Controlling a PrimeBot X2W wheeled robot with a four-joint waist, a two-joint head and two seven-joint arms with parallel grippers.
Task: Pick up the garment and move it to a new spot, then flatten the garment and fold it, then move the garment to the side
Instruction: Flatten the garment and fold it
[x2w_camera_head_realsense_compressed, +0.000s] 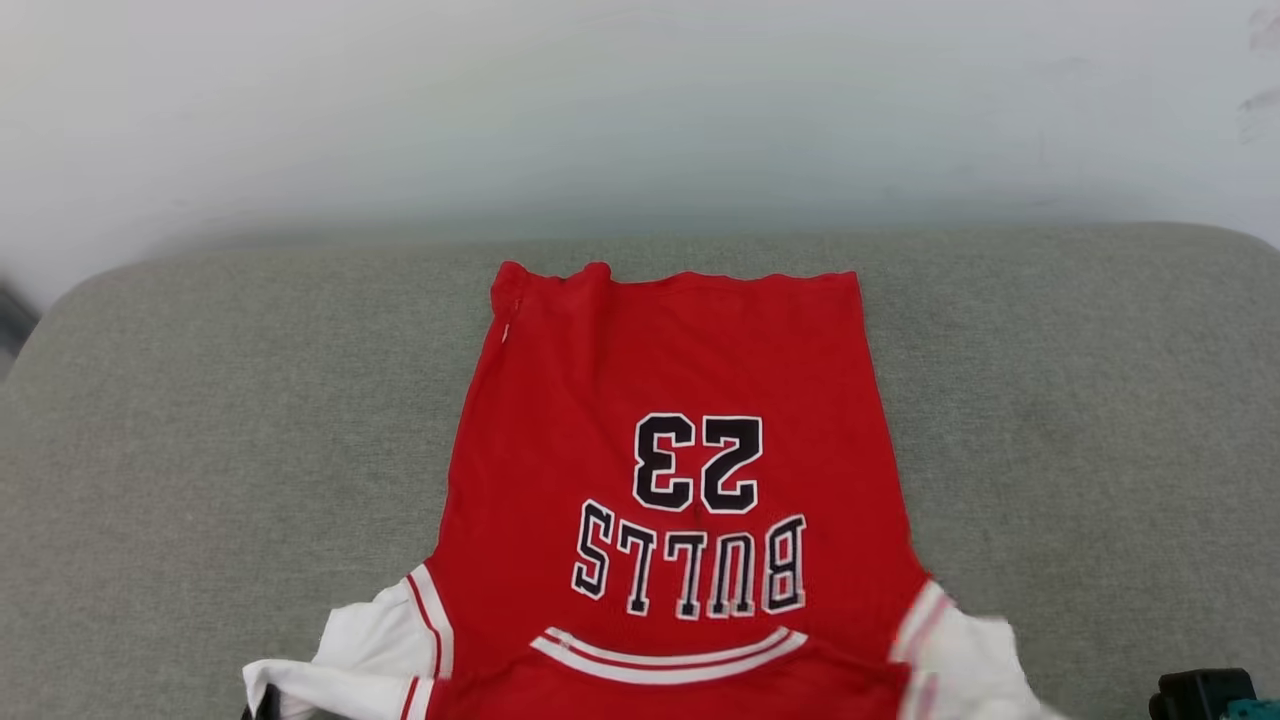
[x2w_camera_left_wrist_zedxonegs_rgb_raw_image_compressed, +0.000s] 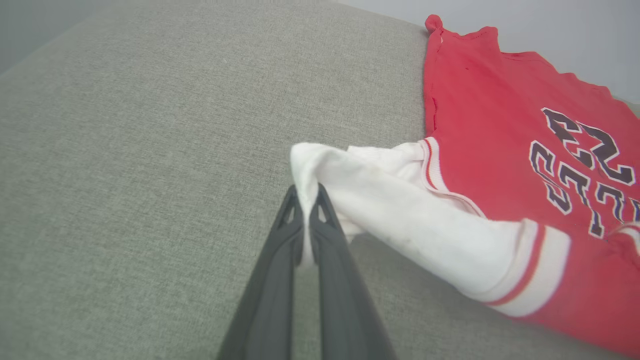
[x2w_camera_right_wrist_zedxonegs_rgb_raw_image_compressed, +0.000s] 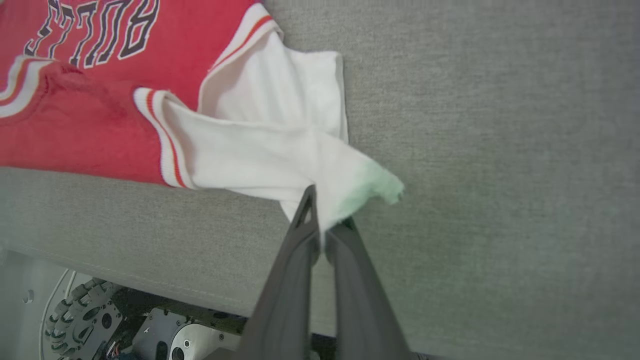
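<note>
The garment (x2w_camera_head_realsense_compressed: 670, 400), a red jersey with black numerals 23 and BULLS lettering, lies spread on a grey-green cushion with its hem at the far end and its collar toward me. My left gripper (x2w_camera_left_wrist_zedxonegs_rgb_raw_image_compressed: 306, 200) is shut on the tip of one white sleeve (x2w_camera_left_wrist_zedxonegs_rgb_raw_image_compressed: 400, 200), holding it lifted off the cushion. The right gripper (x2w_camera_right_wrist_zedxonegs_rgb_raw_image_compressed: 325, 217) is shut on the other white sleeve (x2w_camera_right_wrist_zedxonegs_rgb_raw_image_compressed: 280, 150), which is pulled taut toward the cushion's near edge. In the head view both sleeves (x2w_camera_head_realsense_compressed: 370, 650) run off the bottom edge.
The grey-green cushion (x2w_camera_head_realsense_compressed: 200, 450) extends wide on both sides of the jersey, with a pale wall (x2w_camera_head_realsense_compressed: 640, 100) behind. Below the cushion's near edge the right wrist view shows my wheeled base (x2w_camera_right_wrist_zedxonegs_rgb_raw_image_compressed: 80, 315). A dark arm part (x2w_camera_head_realsense_compressed: 1200, 695) sits at the lower right.
</note>
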